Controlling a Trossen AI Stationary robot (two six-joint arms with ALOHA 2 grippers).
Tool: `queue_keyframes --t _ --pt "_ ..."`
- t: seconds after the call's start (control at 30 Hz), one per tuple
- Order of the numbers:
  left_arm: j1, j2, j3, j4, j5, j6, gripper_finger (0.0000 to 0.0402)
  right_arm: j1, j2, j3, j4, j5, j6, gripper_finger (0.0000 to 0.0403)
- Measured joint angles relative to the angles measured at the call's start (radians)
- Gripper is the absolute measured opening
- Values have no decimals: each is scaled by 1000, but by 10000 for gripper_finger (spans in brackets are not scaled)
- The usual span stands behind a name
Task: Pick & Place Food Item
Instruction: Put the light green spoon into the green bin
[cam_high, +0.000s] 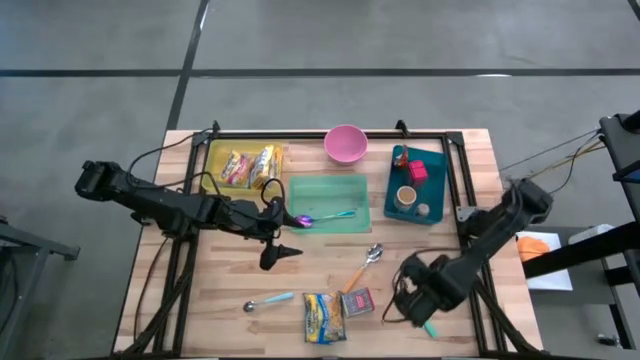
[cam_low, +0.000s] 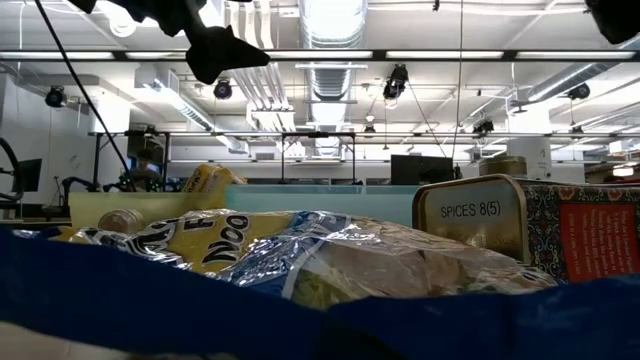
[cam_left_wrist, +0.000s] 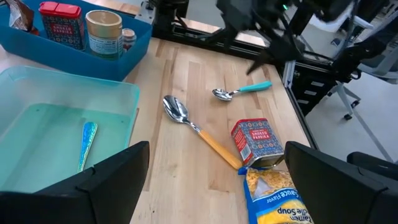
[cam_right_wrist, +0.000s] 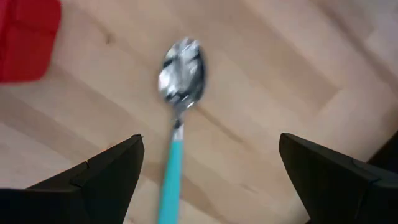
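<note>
No food item is held: the yellow-and-blue foil noodle soup packet (cam_high: 324, 316) lies on the wooden worktop (cam_high: 220, 290) beside the small red spice tin (cam_high: 357, 301). The left gripper (cam_high: 283, 243) hovers with jaws wide near the green tray (cam_high: 330, 195). The right gripper (cam_high: 410, 297), jaws also wide, hangs over a teal-handled spoon (cam_right_wrist: 178, 109), so pick and place both remain.

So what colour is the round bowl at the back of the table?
Pink; the round bowl shows best in the high view.

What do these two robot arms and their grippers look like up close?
Both arms are dark, jointed and slim, with black cables trailing along them. The left gripper and right gripper each end in two flat, black, wedge-shaped fingers. No markings show.
</note>
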Motion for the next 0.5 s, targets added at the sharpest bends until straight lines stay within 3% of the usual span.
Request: queue_keyframes --t 0.37,0.5 --pt "-1 0 2 11 0 -1 379 39 247 92 92 -156 -29 366" --pt "-1 -1 2 12 0 -1 379 38 270 96 113 -156 -66 333"
